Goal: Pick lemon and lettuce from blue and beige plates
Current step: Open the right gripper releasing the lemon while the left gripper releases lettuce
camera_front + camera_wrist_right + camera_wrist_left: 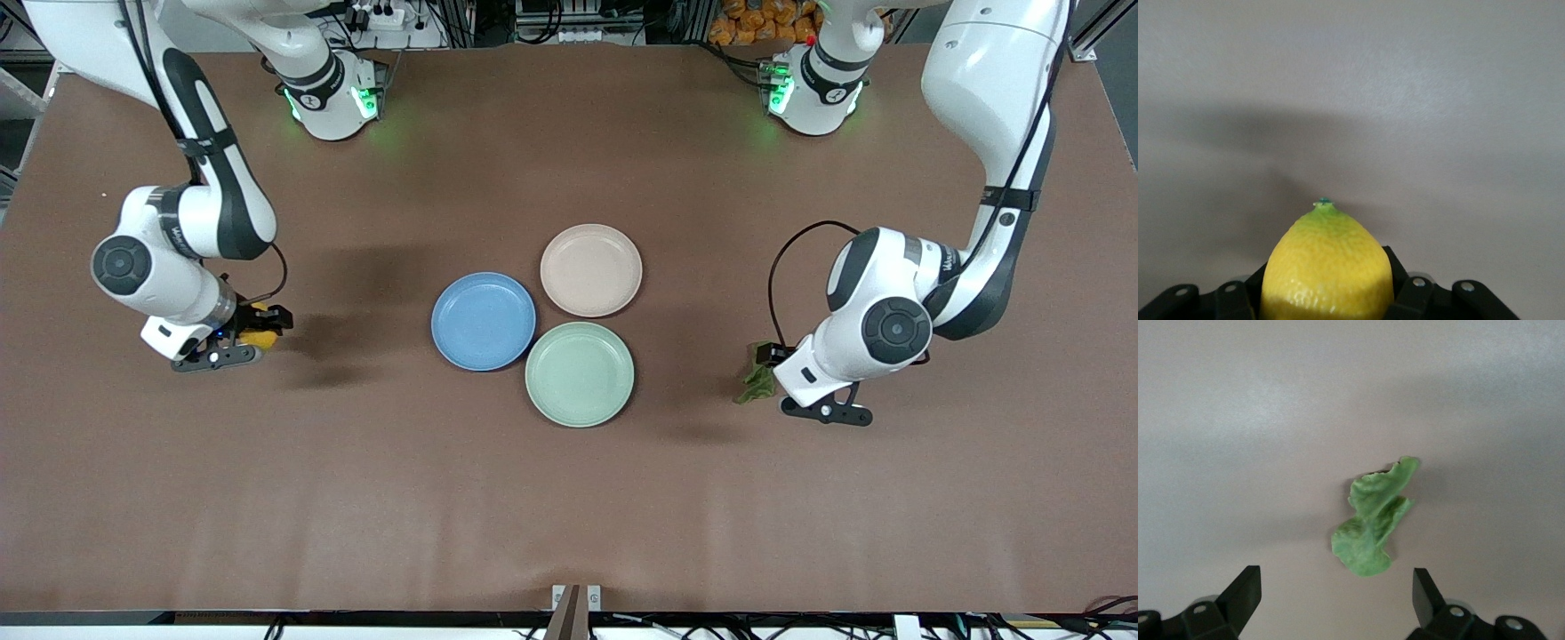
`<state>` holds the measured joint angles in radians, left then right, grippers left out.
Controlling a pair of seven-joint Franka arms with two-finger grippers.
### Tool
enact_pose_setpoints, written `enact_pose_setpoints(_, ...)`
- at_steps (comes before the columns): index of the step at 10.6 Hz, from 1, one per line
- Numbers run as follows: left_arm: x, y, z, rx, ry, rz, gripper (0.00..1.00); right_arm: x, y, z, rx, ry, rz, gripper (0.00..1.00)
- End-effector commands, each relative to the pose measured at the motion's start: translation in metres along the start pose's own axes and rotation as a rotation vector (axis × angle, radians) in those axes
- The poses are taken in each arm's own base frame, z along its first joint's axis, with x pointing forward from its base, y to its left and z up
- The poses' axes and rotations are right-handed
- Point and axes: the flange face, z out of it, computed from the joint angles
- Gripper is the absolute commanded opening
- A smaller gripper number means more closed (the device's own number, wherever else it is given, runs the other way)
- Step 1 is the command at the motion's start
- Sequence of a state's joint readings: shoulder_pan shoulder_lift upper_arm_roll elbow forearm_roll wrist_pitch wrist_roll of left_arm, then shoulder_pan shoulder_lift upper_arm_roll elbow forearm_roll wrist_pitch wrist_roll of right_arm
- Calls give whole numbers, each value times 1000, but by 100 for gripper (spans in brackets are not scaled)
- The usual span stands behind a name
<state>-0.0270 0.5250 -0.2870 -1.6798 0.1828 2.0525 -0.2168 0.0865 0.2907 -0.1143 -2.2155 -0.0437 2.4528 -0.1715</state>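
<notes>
While both arms hang low at their own ends of the brown table (569, 498), the three round matte plates sit bare together in the middle: the medium blue plate (483, 321) toward the right arm's end, the pinkish beige plate (591, 269) farthest from the front camera, and the pale mint-green plate (580, 373) nearest to it, all three touching or nearly so.

Well apart from the plates, at the right arm's end, the right gripper (253, 333) pinches the small oval yellow lemon (1327, 270). In the right wrist view the black fingers (1401, 293) press against the fruit's sides, and its greenish tip points away from the wrist over bare tabletop.

At the left arm's end, the left gripper (772, 378) is over the small wrinkled green lettuce leaf (1373, 527). In the left wrist view its jaws are spread wide, one fingertip (1245, 590) on each side of the picture, and the leaf lies apart from both. Whether the leaf rests flat on the table I cannot tell for sure, though nothing grips it.
</notes>
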Motion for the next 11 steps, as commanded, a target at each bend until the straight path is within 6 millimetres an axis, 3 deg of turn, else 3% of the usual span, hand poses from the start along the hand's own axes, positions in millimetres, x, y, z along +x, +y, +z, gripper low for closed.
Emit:
enact_pose_setpoints(1, -25, -18, -6, 13, 39, -36, 100, -21, -4, 14, 12, 27, -12, 45)
enact_pose_setpoints(4, -53, -17, -15, 33, 43, -45, 100, -20, -6, 31, 11, 22, -6, 45)
enact_pose_setpoints(5, -60, -17, -19, 37, 47, -49, 100, -21, -6, 44, 10, 17, -6, 45)
enact_pose_setpoints(7, -68, -18, -30, 31, 57, -60, 100, -22, -7, 58, 34, 22, 38, 45)
enact_pose_setpoints(11, -96, -30, -47, -12, 61, -22, 100, -21, -7, 64, 43, 30, 61, 50)
